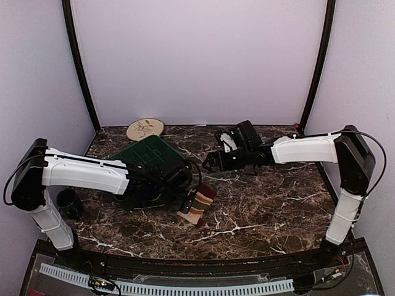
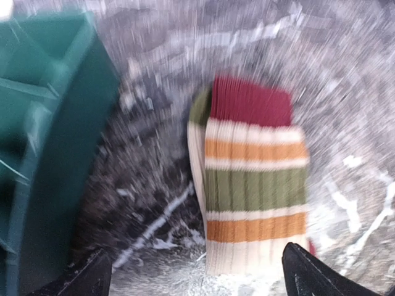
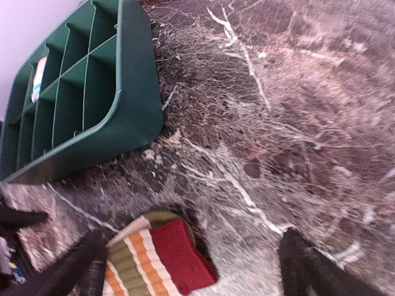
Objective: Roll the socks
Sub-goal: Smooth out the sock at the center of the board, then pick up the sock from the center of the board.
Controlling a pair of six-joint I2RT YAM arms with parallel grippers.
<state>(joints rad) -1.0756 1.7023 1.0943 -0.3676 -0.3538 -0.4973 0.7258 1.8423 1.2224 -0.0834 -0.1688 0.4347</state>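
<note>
Lilac walls (image 1: 197,55), dark marble table (image 1: 271,209)

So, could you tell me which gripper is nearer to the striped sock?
Left. The left gripper is right at the striped sock; the right gripper hangs farther back, apart from it.

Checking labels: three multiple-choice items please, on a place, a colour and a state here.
1. The striped sock lies: A on the table beside the green tray; B inside the tray; C hanging off the table edge.
2. Its end band is: A blue; B dark red; C black.
3. The left tool is: A shut on the sock; B shut on the tray; C open.
A: it rests on marble by the tray. B: red band in both wrist views. C: fingers wide apart.
</note>
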